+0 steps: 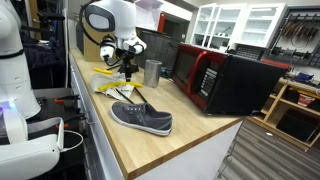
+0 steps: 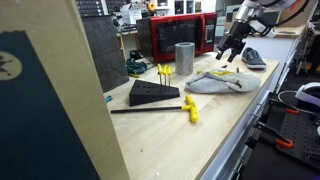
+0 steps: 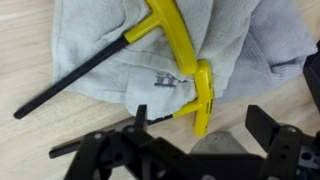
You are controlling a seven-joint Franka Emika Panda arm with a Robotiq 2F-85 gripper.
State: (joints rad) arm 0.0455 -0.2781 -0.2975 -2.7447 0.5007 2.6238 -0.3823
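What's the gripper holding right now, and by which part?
Nothing. The gripper hangs with its jaws open above a yellow T-handle key lying on the grey cloth.

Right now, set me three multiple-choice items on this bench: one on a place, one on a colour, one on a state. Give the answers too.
1. The T-handle keys under the end effector lie:
A. on the grey cloth
B. in a bowl
C. on a plate

2. Their handles are:
A. red
B. yellow
C. blue

3. The end effector is:
A. shut on a key
B. open, holding nothing
C. shut on a bottle

Answers:
1 A: in the wrist view both keys rest on the cloth.
2 B: both handles show yellow.
3 B: its fingers stand apart with nothing gripped between them.
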